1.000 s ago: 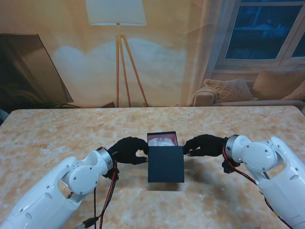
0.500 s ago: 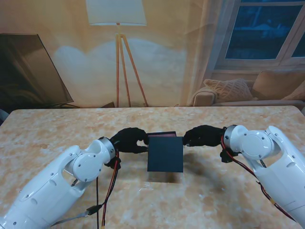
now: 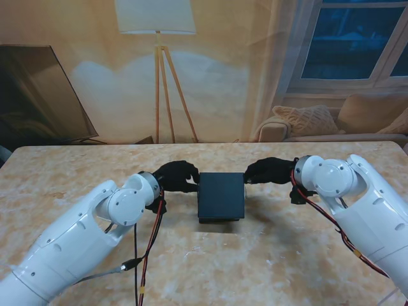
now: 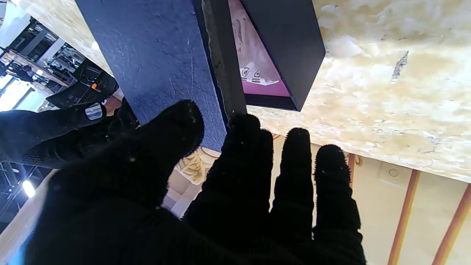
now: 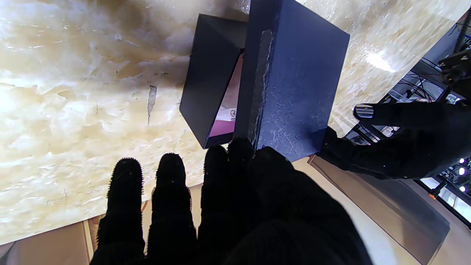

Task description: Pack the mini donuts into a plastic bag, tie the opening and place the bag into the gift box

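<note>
A dark blue lid (image 3: pixel 220 196) hangs tilted over the gift box at the table's middle and hides it from the stand view. My left hand (image 3: pixel 175 176) pinches the lid's left edge and my right hand (image 3: pixel 269 171) its right edge. In the left wrist view, my left hand (image 4: pixel 206 191) has thumb and index on the lid (image 4: pixel 158 62), with the box base (image 4: pixel 290 48) beyond it showing a pink lining (image 4: pixel 257 86) and a white bag. The right wrist view shows my right hand (image 5: pixel 228 206) on the lid (image 5: pixel 298 81), still tilted off the box base (image 5: pixel 206 84).
The marbled table (image 3: pixel 76 178) stretches wide on both sides of the box. Red and black cables (image 3: pixel 150 242) hang under my left forearm. Behind the far edge stand a floor lamp (image 3: pixel 167 95), a dark panel (image 3: pixel 38 95) and a sofa (image 3: pixel 331 124).
Both hands carried the lid away from me and over the box. The pink interior and the bag, visible a second ago, are now covered in the stand view.
</note>
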Available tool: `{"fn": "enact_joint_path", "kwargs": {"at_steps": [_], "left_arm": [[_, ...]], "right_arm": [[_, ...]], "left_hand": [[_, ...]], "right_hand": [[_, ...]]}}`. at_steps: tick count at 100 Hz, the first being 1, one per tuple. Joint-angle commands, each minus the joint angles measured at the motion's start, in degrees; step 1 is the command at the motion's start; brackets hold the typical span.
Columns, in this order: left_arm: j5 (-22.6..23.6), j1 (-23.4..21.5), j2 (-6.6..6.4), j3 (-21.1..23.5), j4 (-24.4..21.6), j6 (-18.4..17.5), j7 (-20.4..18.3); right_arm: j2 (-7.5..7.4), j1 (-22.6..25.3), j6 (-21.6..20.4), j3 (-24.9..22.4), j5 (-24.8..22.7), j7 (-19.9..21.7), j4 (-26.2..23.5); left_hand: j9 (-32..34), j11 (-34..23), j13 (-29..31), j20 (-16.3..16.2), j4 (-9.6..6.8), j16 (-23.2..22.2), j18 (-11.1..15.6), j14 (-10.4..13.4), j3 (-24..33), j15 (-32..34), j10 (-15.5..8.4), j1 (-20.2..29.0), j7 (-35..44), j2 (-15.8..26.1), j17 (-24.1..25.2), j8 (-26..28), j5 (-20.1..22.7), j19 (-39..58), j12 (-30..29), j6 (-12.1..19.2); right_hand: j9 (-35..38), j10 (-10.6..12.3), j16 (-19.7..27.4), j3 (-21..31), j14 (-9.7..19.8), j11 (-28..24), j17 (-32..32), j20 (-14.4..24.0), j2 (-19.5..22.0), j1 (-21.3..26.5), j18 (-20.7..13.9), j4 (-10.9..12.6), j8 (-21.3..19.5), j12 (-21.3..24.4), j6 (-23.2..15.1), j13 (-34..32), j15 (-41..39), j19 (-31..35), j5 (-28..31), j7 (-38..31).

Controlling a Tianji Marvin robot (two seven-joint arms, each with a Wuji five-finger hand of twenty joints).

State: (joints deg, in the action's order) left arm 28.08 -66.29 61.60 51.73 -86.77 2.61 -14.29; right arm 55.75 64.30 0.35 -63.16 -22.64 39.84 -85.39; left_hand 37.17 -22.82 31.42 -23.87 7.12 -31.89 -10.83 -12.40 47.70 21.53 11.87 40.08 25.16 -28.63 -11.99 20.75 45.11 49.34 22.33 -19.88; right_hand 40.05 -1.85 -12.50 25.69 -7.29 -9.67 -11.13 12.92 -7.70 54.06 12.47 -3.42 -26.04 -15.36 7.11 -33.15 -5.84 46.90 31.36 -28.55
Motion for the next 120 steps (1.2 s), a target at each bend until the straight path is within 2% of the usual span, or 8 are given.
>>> {"fn": "enact_joint_path", "kwargs": {"at_steps": [1,48,120], "left_arm": [[-0.5,0.8,1.07,-0.6,-0.2,0.3,-0.7],[-1.9,4.1,2.26,-3.6,4.4,2.7,1.3],[-2.5,5.5,3.32,-4.9,7.6,4.1,4.0]], "right_arm": [[1.12,-0.6,0.2,0.6,0.4,0.7,0.0],[2.14,-5.2,2.8,5.3,2.7,-1.0,5.8],[2.97,-9.3,4.7,9.5,4.5,-1.9,10.2]], "left_hand": [[1.1,-0.5,-0.5,-1.0,0.9,-0.2,-0.3,-0.4,-0.1,-0.6,-4.0,-0.2,-6.3,0.8,1.0,-0.5,-3.9,0.3,0.1,11.7],[0.4,-0.6,-0.9,-1.2,0.83,-0.2,-0.7,-0.6,-0.1,-0.5,-3.9,0.0,-6.5,0.7,1.4,-0.5,-4.3,0.5,0.2,11.5],[-0.4,-0.6,-1.3,-1.3,0.86,-0.2,-0.7,-0.7,0.3,-0.2,-3.6,0.0,-6.9,0.6,1.5,-0.8,-4.7,0.7,0.1,11.3]], "right_hand": [[0.1,3.1,-1.3,-0.8,-0.3,0.1,0.2,0.8,1.9,2.3,0.5,-0.9,2.6,-0.4,-12.5,-0.3,-0.2,0.5,-4.2,6.5],[-0.3,2.9,-1.4,-1.9,-0.6,0.1,0.6,1.1,2.1,2.8,0.7,-0.8,2.6,-0.4,-12.5,-0.2,-0.1,0.5,-4.5,6.5],[-1.0,2.6,-1.5,-2.5,-0.9,0.1,0.8,1.5,2.4,3.3,0.8,-0.7,2.8,-0.2,-12.2,0.1,0.1,0.3,-4.9,6.7]]}}
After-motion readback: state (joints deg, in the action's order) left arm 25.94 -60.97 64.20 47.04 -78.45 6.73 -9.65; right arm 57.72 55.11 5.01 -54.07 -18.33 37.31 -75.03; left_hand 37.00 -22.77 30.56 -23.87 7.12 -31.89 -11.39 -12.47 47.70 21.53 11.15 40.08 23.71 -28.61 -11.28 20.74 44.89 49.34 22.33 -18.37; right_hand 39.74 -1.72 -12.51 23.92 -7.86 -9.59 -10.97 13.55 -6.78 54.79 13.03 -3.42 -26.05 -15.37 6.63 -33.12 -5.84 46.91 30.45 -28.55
